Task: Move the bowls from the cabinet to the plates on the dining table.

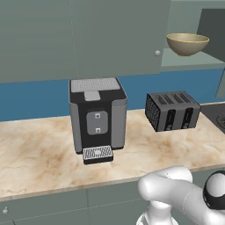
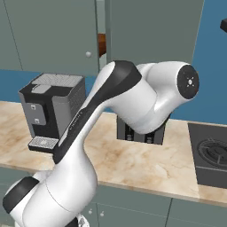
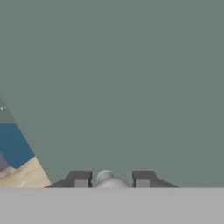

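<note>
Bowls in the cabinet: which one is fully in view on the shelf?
The pale yellowish-olive bowl, upright on the pale shelf. The reddish-brown bowl is a sliver between two doors.

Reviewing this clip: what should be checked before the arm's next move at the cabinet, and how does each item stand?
1. Pincer lined up on the door knob: ok, the knob sits between the fingertips.
2. Grip closed on the knob: not yet.
3. Olive bowl exposed on the open shelf: ok.
4. Brown bowl reachable: not ok, it shows through a narrow gap between doors.
</note>
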